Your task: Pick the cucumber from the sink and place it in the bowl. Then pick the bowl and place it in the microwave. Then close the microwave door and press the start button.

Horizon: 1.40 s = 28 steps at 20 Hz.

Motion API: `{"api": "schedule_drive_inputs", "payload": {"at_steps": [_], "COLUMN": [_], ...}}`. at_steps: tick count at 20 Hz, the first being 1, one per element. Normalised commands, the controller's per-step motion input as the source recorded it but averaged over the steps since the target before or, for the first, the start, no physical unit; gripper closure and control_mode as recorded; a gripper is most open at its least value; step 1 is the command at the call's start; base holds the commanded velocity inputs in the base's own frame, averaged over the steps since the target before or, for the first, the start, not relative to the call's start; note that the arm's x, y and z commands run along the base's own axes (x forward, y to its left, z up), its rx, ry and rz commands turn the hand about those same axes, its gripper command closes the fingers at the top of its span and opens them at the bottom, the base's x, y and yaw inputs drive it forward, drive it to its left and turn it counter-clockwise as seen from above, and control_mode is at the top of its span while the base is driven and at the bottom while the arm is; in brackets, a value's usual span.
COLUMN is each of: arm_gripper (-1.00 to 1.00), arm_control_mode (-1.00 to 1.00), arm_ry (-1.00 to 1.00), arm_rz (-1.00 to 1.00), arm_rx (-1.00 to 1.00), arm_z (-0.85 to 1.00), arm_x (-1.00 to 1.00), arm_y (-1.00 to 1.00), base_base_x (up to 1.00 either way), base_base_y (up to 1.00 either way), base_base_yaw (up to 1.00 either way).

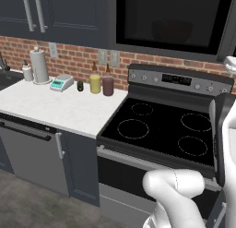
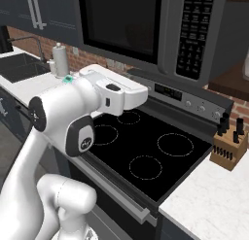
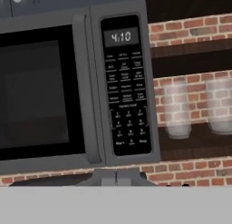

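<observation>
Jaws stand pressed together with nothing between them; the gripper (image 3: 116,177) shows as two grey tips meeting at the bottom of the hand view, pointed at the microwave (image 3: 90,89) from in front. Directly ahead of the tips is the microwave's black keypad panel (image 3: 127,85), its display reading 4:10 above rows of buttons. To the left of the panel the microwave door (image 3: 38,94) is closed, its dark glass window set in a grey frame. Through that glass in the left base view a faint reddish round shape, the bowl (image 1: 173,31), sits inside. The cucumber cannot be made out. Right of the microwave runs a brick wall (image 3: 190,30) with dark shelves carrying two clear glasses (image 3: 177,110). Below the microwave lies the black stove (image 2: 146,146) with its ringed burners. On the counter right of the stove is a wooden knife block (image 2: 228,144). Far left, the sink (image 2: 22,66) is set into the white counter (image 1: 55,107).
</observation>
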Motion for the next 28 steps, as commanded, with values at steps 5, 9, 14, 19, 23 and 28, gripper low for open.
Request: {"api": "schedule_drive_inputs", "payload": {"at_steps": [5,9,14,19,23,28], "arm_gripper": [1.00,1.00,1.00,1.00,1.00,1.00], "arm_control_mode": [-1.00,-1.00,-1.00,-1.00,-1.00,-1.00], "arm_ry": [0.04,0.00,0.00,0.00,0.00,0.00], "arm_rz": [0.01,0.01,0.00,0.01,0.01,0.01], "arm_rx": [-0.01,0.00,0.00,0.00,0.00,0.00], "arm_z": [-0.10,0.00,0.00,0.00,0.00,0.00], "arm_x": [0.12,0.24,0.17,0.16,0.20,0.17], "arm_y": [0.00,0.00,-0.12,-0.23,-0.20,-0.14], "base_base_x": [0.00,0.00,0.00,0.00,0.00,0.00], "base_base_y": [0.00,0.00,0.00,0.00,0.00,0.00], "base_base_yaw": [0.00,0.00,0.00,0.00,0.00,0.00]}}
